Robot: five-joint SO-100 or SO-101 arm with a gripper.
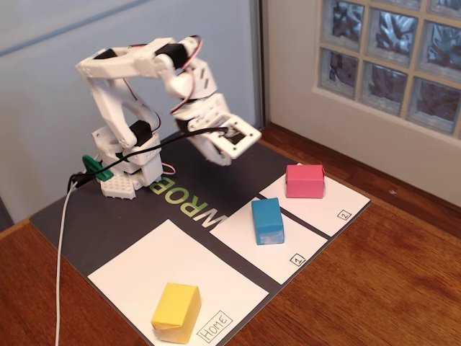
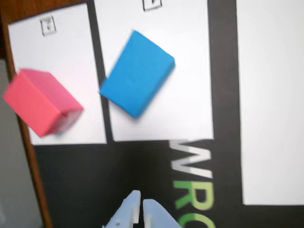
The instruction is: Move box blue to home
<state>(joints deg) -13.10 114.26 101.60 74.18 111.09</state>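
Observation:
The blue box (image 1: 267, 220) (image 2: 137, 73) lies on the middle white sheet marked "1", slightly askew. The home sheet (image 1: 155, 270) (image 2: 270, 99), the largest white sheet with a "Home" label at its near corner, lies to the left of it in the fixed view. My gripper (image 1: 225, 153) (image 2: 142, 201) hangs in the air above the dark mat, behind the blue box and well apart from it. Its white jaws are shut together with nothing between them.
A yellow box (image 1: 176, 313) sits on the home sheet next to the label. A pink box (image 1: 305, 181) (image 2: 42, 100) rests on the sheet marked "2". The dark mat (image 1: 94, 216) lies on a wooden table; a white cable (image 1: 60, 259) trails off the left edge.

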